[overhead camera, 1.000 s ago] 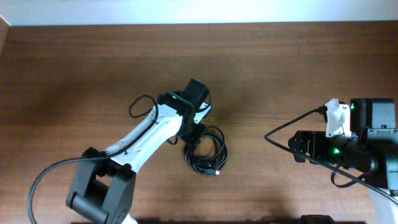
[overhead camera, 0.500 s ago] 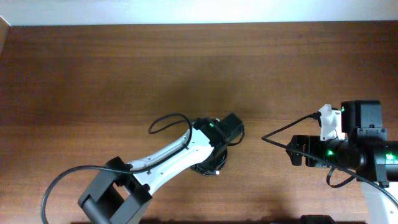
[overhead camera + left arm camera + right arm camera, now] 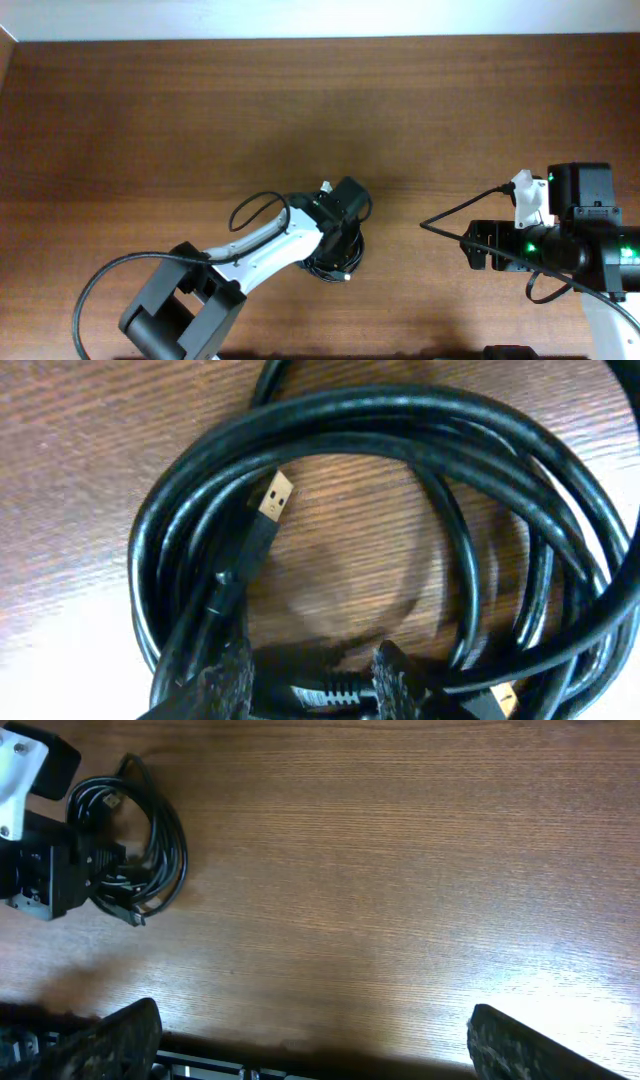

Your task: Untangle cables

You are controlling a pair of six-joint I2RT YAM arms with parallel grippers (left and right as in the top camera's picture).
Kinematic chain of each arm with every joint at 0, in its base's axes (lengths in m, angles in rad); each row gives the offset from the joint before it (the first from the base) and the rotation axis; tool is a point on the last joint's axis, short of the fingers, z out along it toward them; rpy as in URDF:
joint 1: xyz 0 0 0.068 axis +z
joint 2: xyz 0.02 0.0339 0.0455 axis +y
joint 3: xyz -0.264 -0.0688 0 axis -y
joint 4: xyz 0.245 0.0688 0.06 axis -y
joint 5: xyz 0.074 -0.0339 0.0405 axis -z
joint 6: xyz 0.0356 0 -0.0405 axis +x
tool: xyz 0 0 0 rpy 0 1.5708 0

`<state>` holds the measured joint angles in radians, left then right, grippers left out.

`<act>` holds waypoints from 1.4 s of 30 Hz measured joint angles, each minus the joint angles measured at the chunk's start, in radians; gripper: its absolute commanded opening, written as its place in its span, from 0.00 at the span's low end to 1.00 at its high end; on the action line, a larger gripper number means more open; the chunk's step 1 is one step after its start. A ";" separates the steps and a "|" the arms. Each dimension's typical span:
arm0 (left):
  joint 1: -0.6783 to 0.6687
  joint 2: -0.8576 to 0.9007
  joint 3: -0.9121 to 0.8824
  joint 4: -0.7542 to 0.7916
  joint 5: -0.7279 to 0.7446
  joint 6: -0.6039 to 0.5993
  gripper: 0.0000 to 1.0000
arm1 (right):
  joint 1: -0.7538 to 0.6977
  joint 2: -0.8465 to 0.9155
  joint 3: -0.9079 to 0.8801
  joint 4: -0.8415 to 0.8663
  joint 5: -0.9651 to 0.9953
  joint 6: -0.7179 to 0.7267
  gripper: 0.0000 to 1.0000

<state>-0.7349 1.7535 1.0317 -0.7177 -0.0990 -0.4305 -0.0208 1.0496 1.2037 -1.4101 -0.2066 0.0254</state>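
**Low centre of the tabletop: left jaws on the cable bundle**

At the near-middle of the tabletop (image 3: 200,110) lie the cables (image 3: 345,262), thin black cords coiled in one loose ring, flat on the wood. Left gripper (image 3: 338,240) sits right on top of the bundle's near edge. Left wrist view: jaws narrow, set on either side of one strand at the lower edge of the coil (image 3: 400,420), with the gap between the fingers (image 3: 235,680) still part open (not clamped). One plug tip (image 3: 275,495), flat and gold-toned, points up inside the ring, free of the jaws. A second tip peeks out at the bottom right, mostly cut off.

Right gripper (image 3: 478,245) is well apart from the bundle, off at the right side. Its jaws are wide (image 3: 310,1045) and hold nothing. Right wrist view catches the cables (image 3: 150,840) far left, touching the left arm's tool.
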 measured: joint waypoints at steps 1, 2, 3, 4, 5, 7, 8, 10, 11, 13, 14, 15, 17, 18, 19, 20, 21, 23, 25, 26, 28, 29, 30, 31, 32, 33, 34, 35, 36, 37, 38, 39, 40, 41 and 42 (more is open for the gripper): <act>0.011 0.000 0.000 -0.008 0.006 0.024 0.41 | 0.000 0.000 0.000 0.000 0.000 0.001 0.97; 0.030 0.000 0.000 -0.020 0.009 0.040 0.41 | 0.000 0.000 0.000 0.000 0.000 0.000 0.97; 0.044 0.000 0.008 -0.040 0.013 0.067 0.41 | 0.000 0.000 0.000 0.000 0.000 0.001 0.97; 0.060 0.000 0.024 -0.064 0.014 0.093 0.41 | 0.000 0.000 0.000 -0.001 0.000 0.001 0.97; 0.073 0.000 0.053 -0.079 0.013 0.118 0.41 | 0.000 0.000 0.000 -0.001 0.000 0.001 0.97; 0.076 0.000 0.089 -0.074 0.014 0.143 0.42 | 0.000 0.000 0.000 0.000 0.000 0.000 0.97; 0.075 0.000 0.089 -0.077 0.013 0.149 0.42 | 0.000 0.000 0.000 0.000 0.000 0.000 0.97; 0.076 0.000 0.089 -0.078 0.011 0.155 0.42 | 0.000 0.000 0.000 0.000 0.000 0.000 0.97; 0.075 0.000 0.089 -0.080 -0.002 0.155 0.42 | 0.000 0.000 0.000 0.000 0.000 0.000 0.97; 0.078 0.000 0.089 -0.096 -0.057 0.158 0.42 | 0.000 0.000 0.000 0.000 0.000 0.000 0.97; 0.087 0.000 0.089 -0.106 -0.073 0.159 0.41 | 0.000 0.000 0.000 0.000 0.000 0.000 0.97; 0.105 0.000 0.089 -0.121 -0.080 0.159 0.41 | 0.000 0.000 -0.001 0.000 0.000 0.000 0.97; 0.148 0.000 0.084 -0.121 -0.072 0.159 0.41 | 0.000 0.000 -0.019 0.000 0.000 0.000 0.97; 0.159 0.000 0.068 -0.109 -0.061 0.159 0.41 | 0.000 0.000 -0.026 0.000 0.000 0.001 0.97; 0.160 0.000 0.045 -0.101 -0.049 0.159 0.41 | 0.000 0.000 -0.029 0.007 0.000 0.000 0.97; 0.160 0.000 0.021 -0.099 -0.035 0.159 0.42 | 0.000 0.000 -0.029 0.008 0.000 0.000 0.97; 0.159 0.000 0.007 -0.099 -0.020 0.159 0.41 | 0.000 0.000 -0.029 0.008 0.000 0.000 0.97; 0.159 0.000 0.000 -0.097 0.000 0.159 0.37 | 0.000 0.000 -0.029 0.008 0.000 0.001 0.97; 0.159 0.000 0.000 -0.097 0.014 0.159 0.00 | 0.000 0.000 -0.029 0.008 0.000 0.000 0.97; 0.159 0.000 0.000 -0.097 0.014 0.158 0.00 | 0.000 0.000 -0.029 0.008 0.000 0.001 0.96; 0.159 0.000 0.000 -0.095 0.018 0.160 0.00 | 0.000 0.000 -0.029 0.011 0.000 0.001 0.96; 0.159 0.000 0.000 -0.093 0.018 0.161 0.04 | 0.000 0.000 -0.029 0.011 0.000 0.001 0.96; 0.159 0.000 0.000 -0.092 0.018 0.161 0.20 | 0.000 0.000 -0.029 0.011 0.000 0.000 0.96; 0.159 0.000 0.000 -0.092 0.018 0.161 0.21 | 0.000 0.000 -0.029 0.011 0.000 0.000 0.96; 0.159 0.000 0.000 -0.087 0.018 0.166 0.21 | 0.000 0.000 -0.029 0.011 0.000 0.000 0.96; 0.159 0.000 0.000 -0.082 0.021 0.161 0.20 | 0.000 0.000 -0.029 0.011 0.000 0.000 0.96; 0.159 0.000 0.000 -0.082 0.021 0.161 0.20 | 0.000 0.000 -0.029 0.011 0.000 0.000 0.96; 0.159 0.000 0.000 -0.082 0.021 0.161 0.20 | 0.000 0.000 -0.029 0.011 0.000 0.001 0.96; 0.159 0.000 0.000 -0.082 0.021 0.161 0.20 | 0.000 0.000 -0.029 0.011 0.000 0.000 0.96; 0.159 0.000 0.000 -0.082 0.021 0.161 0.19 | 0.000 0.000 -0.029 0.011 0.000 0.000 0.96; 0.159 0.000 0.000 -0.082 0.021 0.161 0.18 | 0.000 0.000 -0.029 0.011 0.000 0.000 0.96; 0.159 0.000 0.000 -0.082 0.021 0.161 0.17 | 0.000 0.000 -0.029 0.011 0.000 0.000 0.96; 0.159 0.000 0.000 -0.083 0.021 0.161 0.16 | 0.000 0.000 -0.029 0.012 0.000 0.001 0.96; 0.159 0.000 0.003 -0.090 0.021 0.161 0.15 | 0.000 0.000 -0.029 0.012 0.000 0.000 0.96; 0.159 0.001 0.018 -0.113 0.021 0.161 0.12 | 0.000 0.000 -0.029 0.016 0.000 0.000 0.96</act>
<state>-0.5755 1.7542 1.0496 -0.8303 -0.0776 -0.2691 -0.0208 1.0496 1.1748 -1.3945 -0.2066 0.0254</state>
